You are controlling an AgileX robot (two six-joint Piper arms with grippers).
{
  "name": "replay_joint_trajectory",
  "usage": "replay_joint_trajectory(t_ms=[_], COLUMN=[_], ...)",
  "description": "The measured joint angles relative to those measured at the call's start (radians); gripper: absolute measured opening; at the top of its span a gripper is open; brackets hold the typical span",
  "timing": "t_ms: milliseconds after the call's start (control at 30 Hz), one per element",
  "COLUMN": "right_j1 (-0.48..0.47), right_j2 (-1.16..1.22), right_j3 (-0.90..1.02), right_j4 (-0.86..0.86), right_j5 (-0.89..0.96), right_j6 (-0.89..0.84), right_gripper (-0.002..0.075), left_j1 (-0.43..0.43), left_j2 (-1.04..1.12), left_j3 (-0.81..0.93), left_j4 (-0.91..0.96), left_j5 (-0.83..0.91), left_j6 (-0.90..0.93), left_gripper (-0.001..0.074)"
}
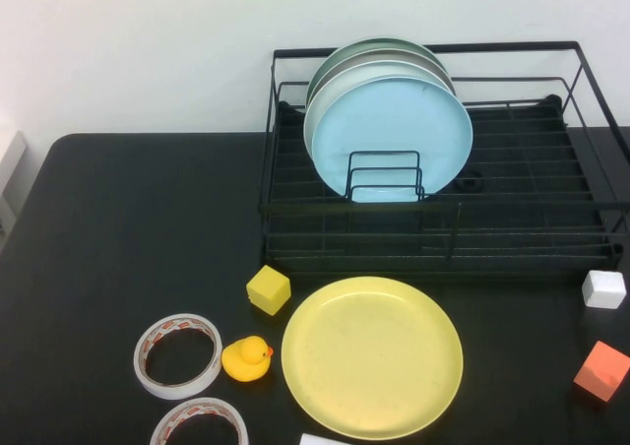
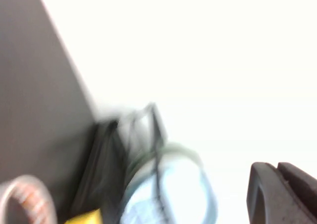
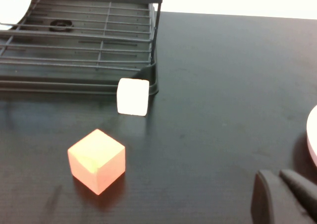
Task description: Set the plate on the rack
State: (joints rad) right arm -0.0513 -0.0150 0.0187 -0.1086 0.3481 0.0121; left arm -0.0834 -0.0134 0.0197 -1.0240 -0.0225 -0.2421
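Observation:
The pale yellow plate [image 1: 372, 356] lies flat on the black table in front of the black wire rack [image 1: 443, 238]. The rack holds a light blue plate [image 1: 394, 135] and grey-green plates [image 1: 374, 51] upright in its left half. Neither gripper shows in the high view. My left gripper [image 2: 276, 166] is shut and empty, off to the left, looking at the blurred rack [image 2: 138, 130] from the side. My right gripper [image 3: 277, 175] is shut and empty, well above the table right of the rack's corner [image 3: 154, 45]. The yellow plate is out of both wrist views.
A yellow cube [image 1: 268, 289], a rubber duck [image 1: 246, 358] and two tape rolls [image 1: 177, 354] [image 1: 199, 423] lie left of the plate. A white cube [image 1: 603, 288] and an orange cube [image 1: 601, 370] sit at the right, also in the right wrist view [image 3: 133, 96] [image 3: 96, 160].

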Motion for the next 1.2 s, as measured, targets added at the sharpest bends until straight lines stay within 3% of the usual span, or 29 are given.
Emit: replay_joint_trajectory(t_ms=[200,433,633,800,967,1200], right_j1=[0.000,0.000,0.000,0.000,0.000,0.000], right_j2=[0.000,0.000,0.000,0.000,0.000,0.000], right_j3=[0.000,0.000,0.000,0.000,0.000,0.000], right_j4=[0.000,0.000,0.000,0.000,0.000,0.000], right_j5=[0.000,0.000,0.000,0.000,0.000,0.000], right_j6=[0.000,0.000,0.000,0.000,0.000,0.000], right_gripper=[0.0011,0.0011,0.0011,0.0011,0.0011,0.0011], left_j1=[0.000,0.000,0.000,0.000,0.000,0.000], left_j2=[0.000,0.000,0.000,0.010,0.179,0.541], left_j3=[0.000,0.000,0.000,-0.096,-0.398,-0.703], left_j4=[-0.127,-0.149,-0.156,0.202,0.550,0.590], left_j5=[-0.182,-0.217,-0.212,0.033,0.406,0.876], left_j6=[0.008,0.000,-0.114,-0.076,0.104,0.474], left_gripper=[-0.0003,-0.0003,-0.0003,-0.0003,-0.0003,-0.0003])
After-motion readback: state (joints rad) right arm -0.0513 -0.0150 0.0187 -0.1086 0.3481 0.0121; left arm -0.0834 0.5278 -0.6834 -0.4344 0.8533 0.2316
